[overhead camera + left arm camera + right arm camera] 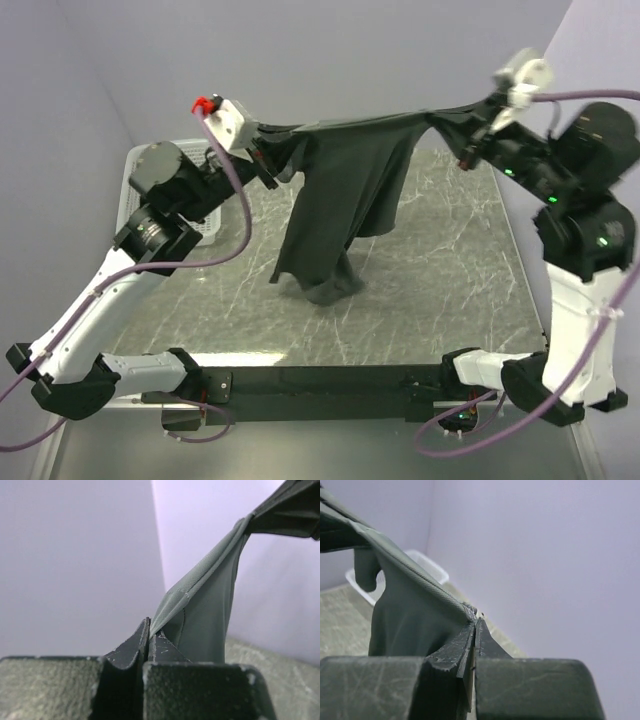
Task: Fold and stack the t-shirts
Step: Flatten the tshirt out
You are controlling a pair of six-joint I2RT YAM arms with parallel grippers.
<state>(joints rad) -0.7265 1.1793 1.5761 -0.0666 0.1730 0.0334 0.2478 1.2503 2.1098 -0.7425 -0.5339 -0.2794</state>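
Robotics laboratory test bench. You face two white-and-black arms, the left arm (95,300) and the right arm (580,300), bolted to a black rail (320,382) at the near edge of a grey marble-patterned table (450,270), purple cables (244,210) looping from them. Plain pale walls (330,50) close the bench in on three sides; a white mesh basket (208,230) stands at its far left.

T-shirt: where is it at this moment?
In the top external view the t-shirt hangs stretched between the left fingers and right fingers, both shut on it; its lower end bunches on the table, right of the white basket.
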